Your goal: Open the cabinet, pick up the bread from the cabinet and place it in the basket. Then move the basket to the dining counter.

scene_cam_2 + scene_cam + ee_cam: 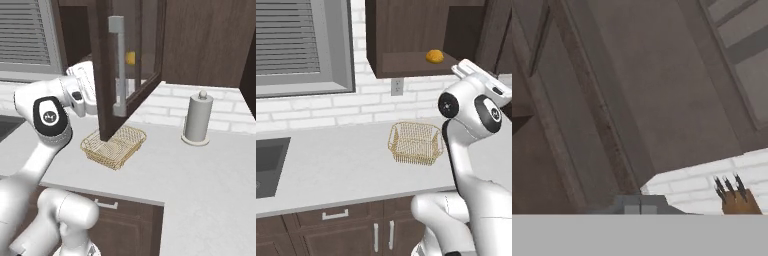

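Note:
The cabinet (406, 35) hangs open, its glass door (145, 55) swung out with the long silver handle (119, 65) facing me. The bread (434, 56), a small golden bun, sits on the bottom shelf; it also shows through the door glass as the bread (130, 58). The wire basket (415, 143) stands empty on the worktop below the cabinet, basket (114, 145). My gripper (640, 205) is shut and empty, raised beside the cabinet's lower right corner, just inside the open door and right of the bun. The dining counter is out of view.
A dark sink (268, 165) is set into the worktop at far left under a window (301, 45). A paper towel holder (197, 120) stands right of the basket. A knife block (739, 200) sits against the brick wall. The open door hangs over the basket.

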